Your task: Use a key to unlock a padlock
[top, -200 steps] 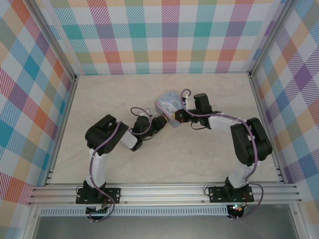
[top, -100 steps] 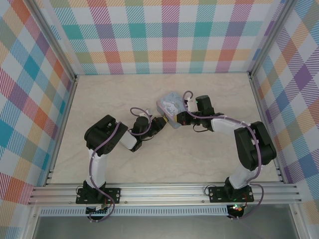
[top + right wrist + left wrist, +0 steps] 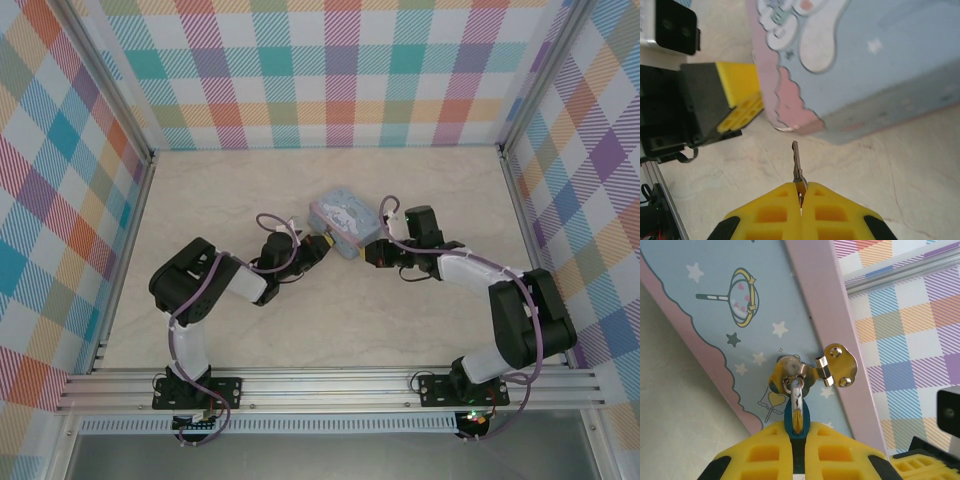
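The padlock is tiny, with a teal-blue body and a silvery shackle hooked through the brass hasp loop on the pale blue cartoon tin. My left gripper is shut on the padlock body, right against the tin's front. A thin dark grey key sticks out of my right gripper, which is shut on its head. The key tip points at the tin's near corner, a short way off it. From above, the left gripper and right gripper flank the tin.
In the right wrist view a yellow fingertip of the left gripper lies left of the tin, above the marble-patterned table. Checked walls and metal rails enclose the table, and bare table top lies behind the tin.
The left jaws have closed onto the padlock. Its elbow has swung out to the left. The right arm has drawn back to the right with the key, and the tin has shifted slightly.
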Controlling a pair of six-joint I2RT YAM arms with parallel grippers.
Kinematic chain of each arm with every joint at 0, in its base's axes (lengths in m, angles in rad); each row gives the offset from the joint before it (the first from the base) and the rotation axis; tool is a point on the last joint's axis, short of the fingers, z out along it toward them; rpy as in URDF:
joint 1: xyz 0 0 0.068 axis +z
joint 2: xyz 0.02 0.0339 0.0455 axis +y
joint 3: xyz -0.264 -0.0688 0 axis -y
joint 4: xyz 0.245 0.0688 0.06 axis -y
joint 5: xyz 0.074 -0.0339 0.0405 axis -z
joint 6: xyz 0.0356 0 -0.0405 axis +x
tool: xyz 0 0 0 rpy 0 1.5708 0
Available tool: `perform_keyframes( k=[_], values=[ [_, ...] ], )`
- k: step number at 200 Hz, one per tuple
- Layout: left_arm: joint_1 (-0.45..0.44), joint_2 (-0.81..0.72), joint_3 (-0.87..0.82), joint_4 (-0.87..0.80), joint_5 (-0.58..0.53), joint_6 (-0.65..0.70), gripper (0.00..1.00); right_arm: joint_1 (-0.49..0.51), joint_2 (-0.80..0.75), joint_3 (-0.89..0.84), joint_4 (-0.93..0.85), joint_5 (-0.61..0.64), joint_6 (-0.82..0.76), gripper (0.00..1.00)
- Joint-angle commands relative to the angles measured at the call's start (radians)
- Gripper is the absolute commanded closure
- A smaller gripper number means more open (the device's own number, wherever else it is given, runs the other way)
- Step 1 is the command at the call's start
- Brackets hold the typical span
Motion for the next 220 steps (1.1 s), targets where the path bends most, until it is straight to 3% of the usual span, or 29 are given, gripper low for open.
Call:
perform_keyframes(
  k=[1,64,150,178,220],
  values=[
    [-0.015,-0.050,-0.015,0.002,0.014,0.028,0.96,-0.026,-0.010,-0.025,0.002,0.012,0.026,0.99],
    [-0.028,-0.098,-0.031,-0.038,0.039,0.056,1.00,-0.076,0.126,0.085,-0.012,0.035,0.002,1.00],
    [-0.045,-0.122,-0.052,-0.037,0.053,0.039,1.00,-0.079,0.294,0.275,-0.010,-0.053,-0.068,1.00],
    [-0.045,-0.122,-0.045,-0.028,0.051,0.015,1.00,-0.106,0.246,0.215,-0.019,-0.018,-0.066,1.00],
    [-0.045,-0.135,-0.032,-0.035,0.042,0.002,1.00,-0.145,0.085,0.060,-0.029,-0.119,-0.044,0.99]
  ],
)
